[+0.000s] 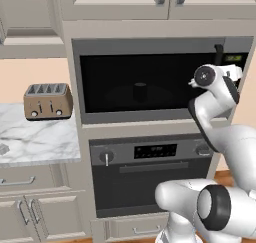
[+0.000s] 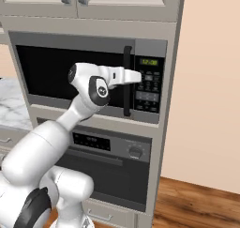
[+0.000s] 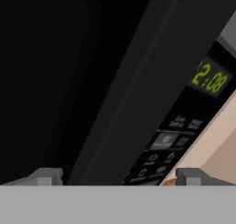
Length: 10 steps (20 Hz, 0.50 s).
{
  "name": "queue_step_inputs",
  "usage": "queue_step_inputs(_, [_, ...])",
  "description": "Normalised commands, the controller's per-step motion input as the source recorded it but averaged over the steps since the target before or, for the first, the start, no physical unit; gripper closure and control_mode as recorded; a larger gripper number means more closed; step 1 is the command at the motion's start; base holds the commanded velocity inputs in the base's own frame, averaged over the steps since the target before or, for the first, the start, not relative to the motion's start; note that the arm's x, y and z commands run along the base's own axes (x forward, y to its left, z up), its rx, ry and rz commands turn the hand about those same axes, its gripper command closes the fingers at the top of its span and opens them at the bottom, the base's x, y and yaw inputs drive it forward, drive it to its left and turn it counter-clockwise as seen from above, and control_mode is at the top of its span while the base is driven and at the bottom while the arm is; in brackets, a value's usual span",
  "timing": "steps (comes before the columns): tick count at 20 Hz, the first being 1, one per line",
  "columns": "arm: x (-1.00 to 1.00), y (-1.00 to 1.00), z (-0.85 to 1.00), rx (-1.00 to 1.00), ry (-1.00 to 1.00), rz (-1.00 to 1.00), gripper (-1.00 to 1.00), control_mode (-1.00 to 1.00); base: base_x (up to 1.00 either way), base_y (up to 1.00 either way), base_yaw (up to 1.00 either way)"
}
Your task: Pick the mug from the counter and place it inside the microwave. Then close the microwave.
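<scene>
Kitchen: white marble counter (image 1: 37,137) on the left carries a tan toaster (image 1: 48,101).
Mug: small black cup (image 1: 140,91) sits inside the grey built-in microwave (image 1: 150,79).
Door: shut.
Claw: gripper (image 3: 120,174) spread wide, holding nothing, right at the black handle (image 2: 127,81).

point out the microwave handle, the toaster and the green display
microwave handle (image 2: 127,81), right base view, middle of the black vertical bar
toaster (image 1: 48,101), left base view, its brown front face
green display (image 3: 209,77), hand view, on the lit digits

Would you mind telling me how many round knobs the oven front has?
2: one knob at the left end of the oven's control strip, another knob at its right end.
</scene>
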Motion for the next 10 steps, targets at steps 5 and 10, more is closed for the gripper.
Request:
queue_step_inputs(5, [0.36, -0.22, 0.0, 0.0, 0.0, -0.08, -1.0, -1.0, 0.0, 0.0, 0.0])
queue_step_inputs(10, [0.16, -0.1, 0.0, 0.0, 0.0, -0.08, -1.0, -1.0, 0.0, 0.0, 0.0])
